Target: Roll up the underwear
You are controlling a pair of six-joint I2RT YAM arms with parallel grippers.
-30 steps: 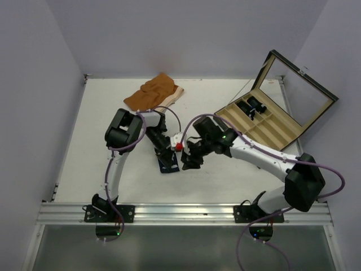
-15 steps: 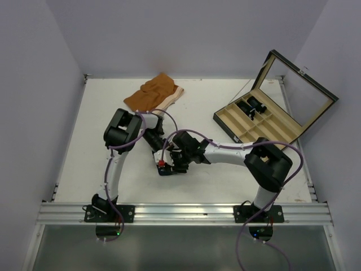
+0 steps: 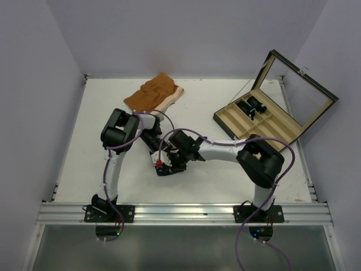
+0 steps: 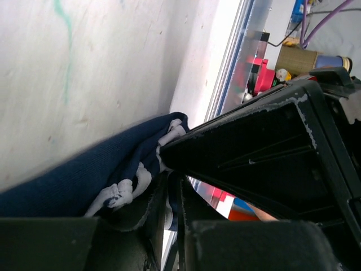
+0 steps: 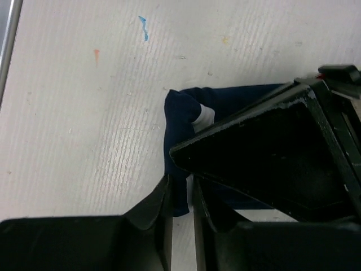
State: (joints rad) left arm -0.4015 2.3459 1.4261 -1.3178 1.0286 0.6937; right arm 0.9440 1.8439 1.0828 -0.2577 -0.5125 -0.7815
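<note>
Small navy-blue ribbed-fabric underwear (image 5: 183, 113), white-trimmed, bunched on matte white desk (image 5: 84, 113). Left gripper (image 4: 164, 182), right gripper (image 5: 178, 179): jaws pinching its folds.

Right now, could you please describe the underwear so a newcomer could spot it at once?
On the white table, look near the front middle, where the left hand and right hand meet. The underwear is the small navy bundle with white trim, unlike the larger orange-brown cloth at the back.

No writing, label, brand mark or number can be read in any of the three views, whether on the underwear (image 5: 180, 113) or the open box (image 3: 271, 132) at the tabletop's far right corner.
</note>
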